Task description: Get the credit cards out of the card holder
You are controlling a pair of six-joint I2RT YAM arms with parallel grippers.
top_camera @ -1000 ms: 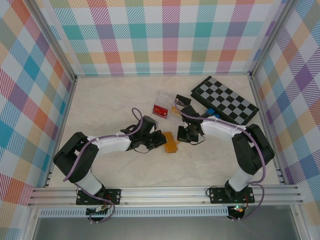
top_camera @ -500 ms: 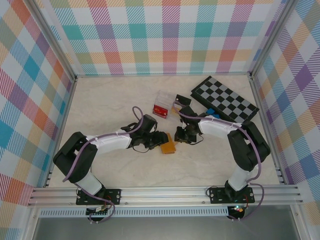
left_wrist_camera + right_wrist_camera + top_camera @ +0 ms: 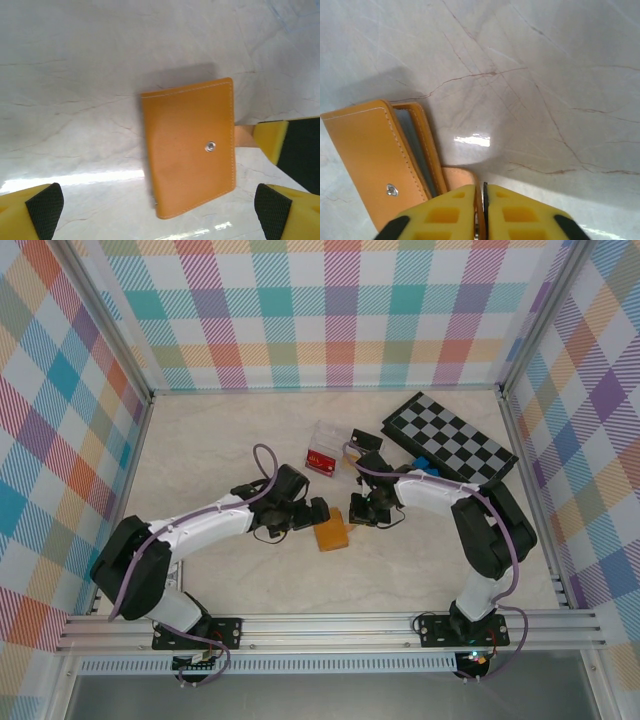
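Observation:
The card holder [image 3: 330, 533] lies folded shut on the marble table, a tan-orange wallet with a metal snap on its cover [image 3: 189, 167]. My left gripper [image 3: 159, 211] hovers over it, open wide, a fingertip on either side and touching nothing; it sits just left of the wallet [image 3: 310, 513]. My right gripper [image 3: 484, 200] is shut on the wallet's clasp tab [image 3: 459, 179], at the wallet's right edge [image 3: 358, 512]. A grey-blue inner pocket [image 3: 416, 145] shows at the wallet's edge. The credit cards are hidden.
A black-grey chequered board [image 3: 450, 440] lies at the back right, with small blue cubes [image 3: 425, 465] beside it. A clear plastic tray [image 3: 325, 452] with a red item stands behind the grippers. Metal rails and plaid walls bound the table.
My left gripper has opened and let go of the card holder. The wallet has folded together and shifted slightly toward the near side. My right gripper stays pinched on the tab.

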